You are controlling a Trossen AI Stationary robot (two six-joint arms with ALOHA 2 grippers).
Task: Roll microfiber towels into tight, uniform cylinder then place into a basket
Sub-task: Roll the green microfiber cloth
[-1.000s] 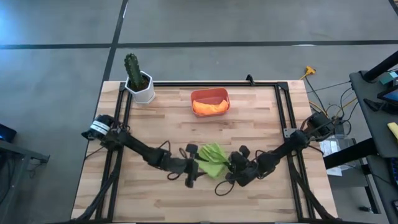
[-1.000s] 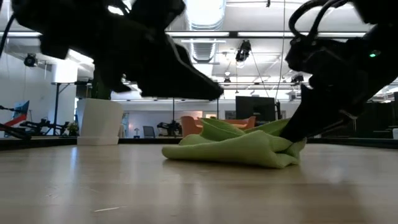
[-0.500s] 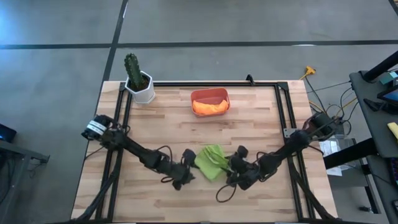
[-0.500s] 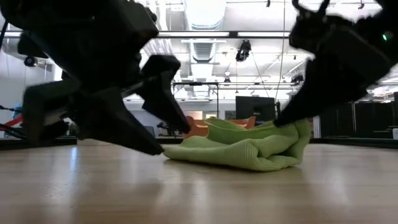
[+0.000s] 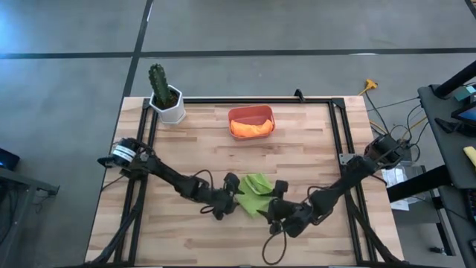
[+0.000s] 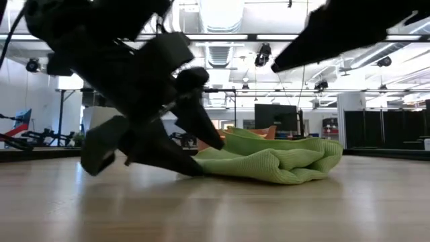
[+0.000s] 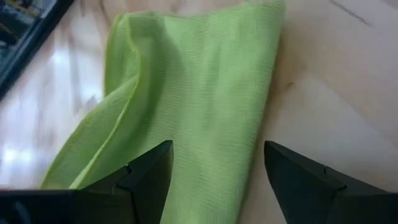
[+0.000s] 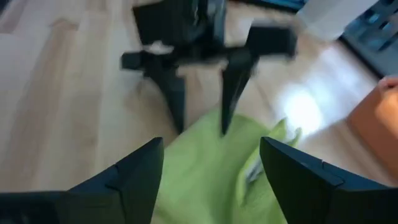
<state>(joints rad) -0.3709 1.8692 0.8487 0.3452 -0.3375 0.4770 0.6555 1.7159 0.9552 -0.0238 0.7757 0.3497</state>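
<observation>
- Green towel [image 5: 256, 191] is lying loosely folded on the table [image 5: 312, 149], not yet rolled; orange towel [image 5: 251, 128] is already sitting in the basket [image 5: 251, 112].
- Left gripper [image 5: 227, 195] is being held apart at the towel's left edge, probably to pin or lift it.
- Right gripper [image 5: 277, 208] is closing, lifted clear of the cloth.
- A second ago the right jaws were pinching the towel's right end; that end is now lying released.

My table [image 5: 312, 141] is pale wood planks with a black frame along its edges; at my far left corner a white pot [image 5: 172, 109] holds a green cactus [image 5: 158, 81]; grey floor [image 5: 67, 89] surrounds it; cables [image 5: 394, 112] lie at right.
</observation>
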